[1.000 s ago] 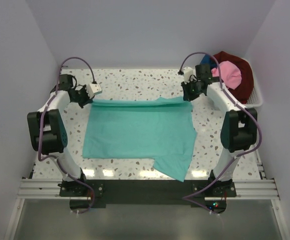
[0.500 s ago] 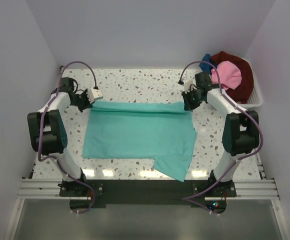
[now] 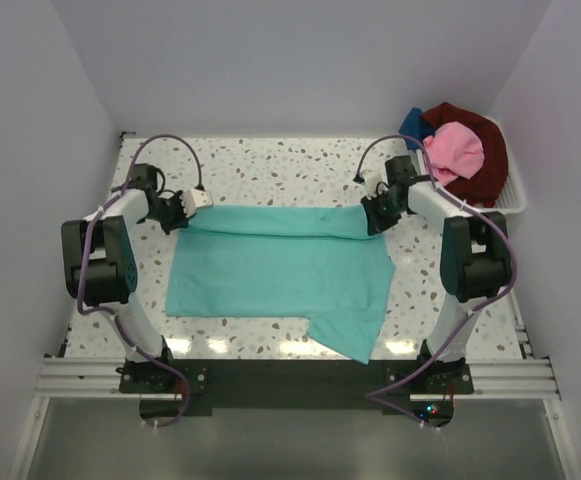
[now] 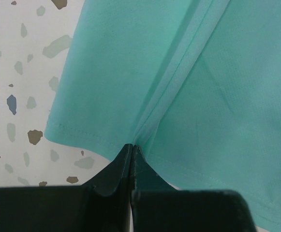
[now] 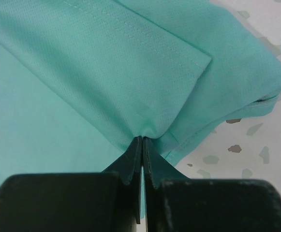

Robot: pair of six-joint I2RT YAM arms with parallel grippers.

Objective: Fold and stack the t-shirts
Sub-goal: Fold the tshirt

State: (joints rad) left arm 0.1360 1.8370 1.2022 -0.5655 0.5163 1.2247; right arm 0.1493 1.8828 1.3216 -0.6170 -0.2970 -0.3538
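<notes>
Spread across the middle of the frame on the speckled counter (image 3: pixel 270 165): the big teal-green t-shirt (image 3: pixel 270 275), far edge curled into a soft roll. Held at the left end of that edge by the left gripper (image 3: pixel 181 214) and at the right end by the right gripper (image 3: pixel 374 217), both squeezed tight on the cloth, no gap to see in the wrist views. Piled in the white basket (image 3: pixel 515 205) at the upper right: a pink t-shirt (image 3: pixel 457 150), a dark red t-shirt (image 3: pixel 488 160) and a bit of a blue t-shirt (image 3: pixel 412 122), not folded yet. To fold well, bring both ends toward the bottom of the frame at the same speed and the same height, to keep the edge straight. Keep the cloth a little stretched between the two grips, never saggy. Lay the far edge down close to where it is now, then let go gently. Lower right flap: maybe a sleeve, maybe a twisted corner, hard to tell from above. Worth tucking or smoothing before the next fold.
</notes>
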